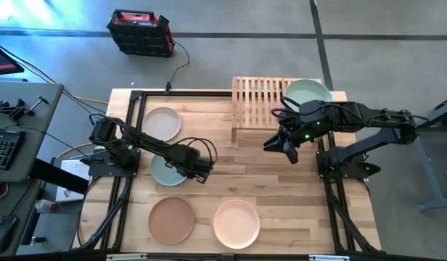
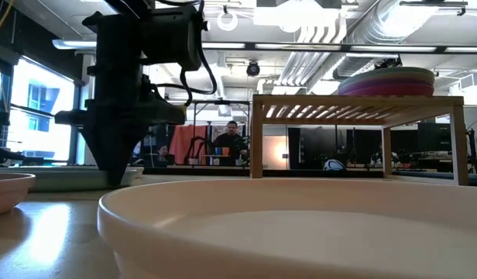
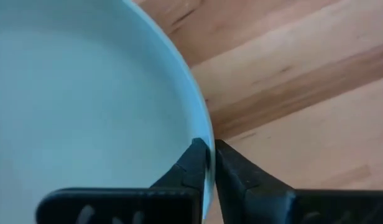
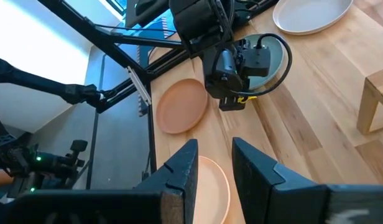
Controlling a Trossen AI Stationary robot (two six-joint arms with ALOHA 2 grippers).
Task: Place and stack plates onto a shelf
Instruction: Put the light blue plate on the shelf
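Grey floor lies all around the wooden table [image 1: 281,203] in the high view, and a black and red box [image 1: 140,32] sits on the floor at about 11 o'clock from the table. On the table, the shelf [image 1: 261,98] sits at the far edge, at about 1 o'clock from the middle. A stack of plates [image 1: 308,91] sits on its right end with a pale green one on top. A cream plate [image 1: 162,123] lies at 10 o'clock, a tan plate [image 1: 171,220] at 7 o'clock and a pink plate [image 1: 236,223] at 6 o'clock. The left gripper [image 1: 202,172] is low at the right edge of a sage plate [image 1: 164,172], at about 9 o'clock. The right gripper [image 1: 280,145] hangs just in front of the shelf, holding nothing. In the low view, the pink plate [image 2: 300,229] fills the front, the left gripper [image 2: 118,174] comes down behind it, and the stack [image 2: 387,81] rests on top of the shelf [image 2: 358,105]. A person [image 2: 232,139] sits far back in the room. In the left wrist view, the left gripper [image 3: 210,163] pinches the rim of the sage plate [image 3: 79,106], one finger inside and one outside. In the right wrist view, the right gripper [image 4: 213,155] is partly open and empty above the pink plate [image 4: 213,183], with the tan plate [image 4: 182,106] and the cream plate [image 4: 313,14] farther off.
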